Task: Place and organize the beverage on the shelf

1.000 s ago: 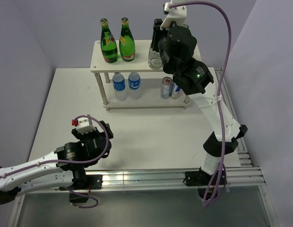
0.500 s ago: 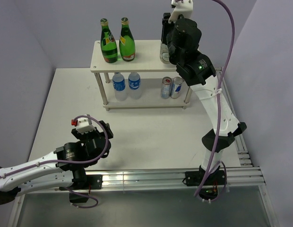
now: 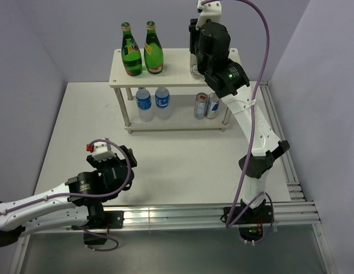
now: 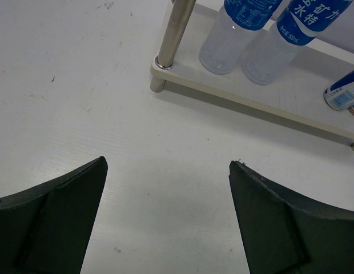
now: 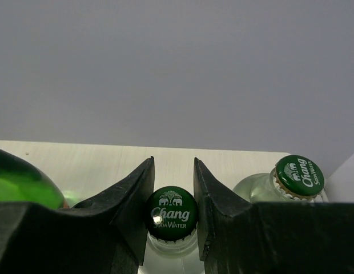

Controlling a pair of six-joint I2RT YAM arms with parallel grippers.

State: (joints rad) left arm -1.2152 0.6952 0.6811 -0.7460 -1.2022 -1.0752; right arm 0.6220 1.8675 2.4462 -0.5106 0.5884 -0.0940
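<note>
Most of soda bottle (image 5: 171, 216) behind right arm (image 3: 224, 73)

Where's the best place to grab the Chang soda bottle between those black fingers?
The neck under its green cap, probably from the front: the Chang bottle stands upright, with another bottle close beside it. The right gripper is shut on it so.

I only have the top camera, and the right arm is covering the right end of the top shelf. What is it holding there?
Observer: In the right wrist view, the right jaws are shut on a green-capped Chang bottle, gripping just below the cap.
Operator: Anything beside it?
Observer: Yes, a second Chang bottle stands on the right of that view.
Operator: Is the left arm carrying anything?
Observer: No. In the left wrist view, the left jaws are open, with only bare table between them.
</note>
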